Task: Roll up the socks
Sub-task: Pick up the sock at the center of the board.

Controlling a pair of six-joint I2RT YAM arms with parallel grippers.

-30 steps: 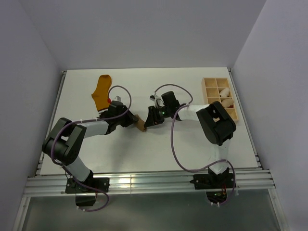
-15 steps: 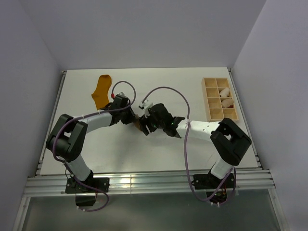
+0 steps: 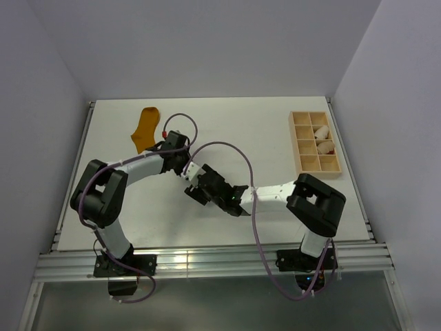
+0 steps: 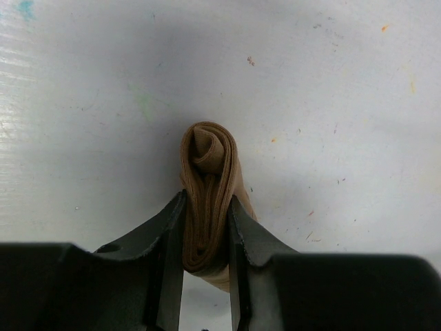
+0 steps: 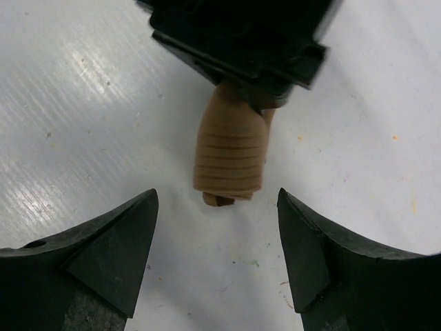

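Observation:
The tan-brown sock [image 4: 207, 181] is a tight roll on the white table. My left gripper [image 4: 205, 231] is shut on its side, one finger against each face. In the right wrist view the roll [image 5: 230, 153] sticks out from under the left gripper's black body [image 5: 241, 41], its end facing my right gripper [image 5: 216, 207], which is open and a short way off, not touching. In the top view both grippers meet mid-table, left [image 3: 184, 168] and right [image 3: 193, 187], hiding the roll. The mustard-orange sock [image 3: 145, 129] lies flat at the far left.
A wooden compartment box [image 3: 301, 140] stands at the far right with small cream-white bundles [image 3: 322, 134] in some cells. The right arm's cable [image 3: 227, 146] loops over the table middle. Walls close in the table on three sides.
My right arm has turned its gripper well round, keeping it at the right of the roll. My left gripper stayed in place, still holding the roll.

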